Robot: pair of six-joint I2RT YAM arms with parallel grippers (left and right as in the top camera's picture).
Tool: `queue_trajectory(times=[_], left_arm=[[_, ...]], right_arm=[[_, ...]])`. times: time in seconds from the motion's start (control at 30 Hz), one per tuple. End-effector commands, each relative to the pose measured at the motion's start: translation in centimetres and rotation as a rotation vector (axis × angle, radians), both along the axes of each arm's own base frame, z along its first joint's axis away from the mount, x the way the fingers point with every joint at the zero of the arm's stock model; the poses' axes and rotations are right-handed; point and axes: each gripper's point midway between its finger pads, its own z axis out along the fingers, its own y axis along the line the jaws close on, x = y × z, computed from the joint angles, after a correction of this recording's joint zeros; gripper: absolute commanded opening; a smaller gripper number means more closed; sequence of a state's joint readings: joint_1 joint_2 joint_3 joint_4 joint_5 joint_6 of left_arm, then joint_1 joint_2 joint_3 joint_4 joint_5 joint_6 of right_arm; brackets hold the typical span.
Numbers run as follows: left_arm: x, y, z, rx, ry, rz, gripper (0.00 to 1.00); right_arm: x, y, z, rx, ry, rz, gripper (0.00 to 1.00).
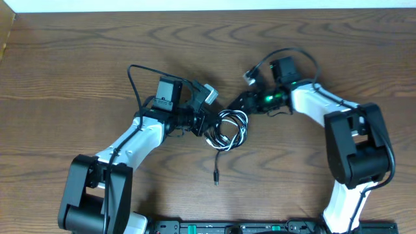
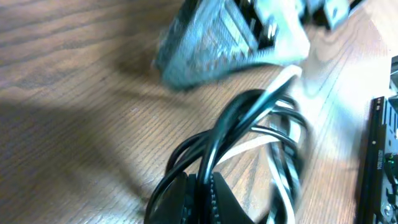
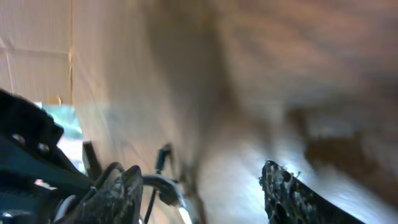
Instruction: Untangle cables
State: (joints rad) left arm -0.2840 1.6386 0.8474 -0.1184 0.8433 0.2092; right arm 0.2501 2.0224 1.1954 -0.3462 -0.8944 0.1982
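From overhead, you have the black cable (image 1: 224,122) and the white cable (image 1: 243,130) coiled together at the middle of the bench (image 1: 78,65), with one black plug (image 1: 216,180) trailing toward the near edge. The left gripper (image 1: 209,127) meets the coil from the left. The right gripper (image 1: 235,104) hangs just beside the coil on its far side. In the left wrist view, your left fingers look pinched on a black loop, with white strands threaded through it. Pulling from here could tighten the tangle or drag the whole bundle. The right wrist view is blurred, but its fingers stand spread and hold nothing, so only the left gripper holds the coil. The surface is brown wood grain, and a pale strip runs beyond the far edge.
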Motion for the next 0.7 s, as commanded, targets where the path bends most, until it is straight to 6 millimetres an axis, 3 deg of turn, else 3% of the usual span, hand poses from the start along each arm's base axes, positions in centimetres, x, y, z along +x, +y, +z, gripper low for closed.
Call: queue_trajectory(times=[0.0,0.17,0.43,0.53,0.67], left_arm=[[0.1,-0.4,-0.3,0.002,-0.002,-0.009,0.07],[0.4,-0.6,-0.7,0.044,-0.024,0.003,0.08],[0.6,-1.0,-0.4,0.035,-0.045,-0.006,0.07],[0.7,-1.7,1.0,-0.024,-0.081,-0.035,0.07],[1.2,-2.4,3.3,-0.085,-0.157,-0.054,0.08]], right_arm=[[1.1,-1.8,0.6,-0.009,-0.015,-0.035,0.58],[0.8,-3.2,1.4,-0.018,-0.003,-0.046,0.53],[-1.2,-2.9,6.1,0.024,-0.001,-0.028,0.47],[-2.3,-2.1,8.1,0.105,0.036,-0.005,0.16],[-3.0,-1.6,8.5,0.143,0.223,-0.083,0.04]])
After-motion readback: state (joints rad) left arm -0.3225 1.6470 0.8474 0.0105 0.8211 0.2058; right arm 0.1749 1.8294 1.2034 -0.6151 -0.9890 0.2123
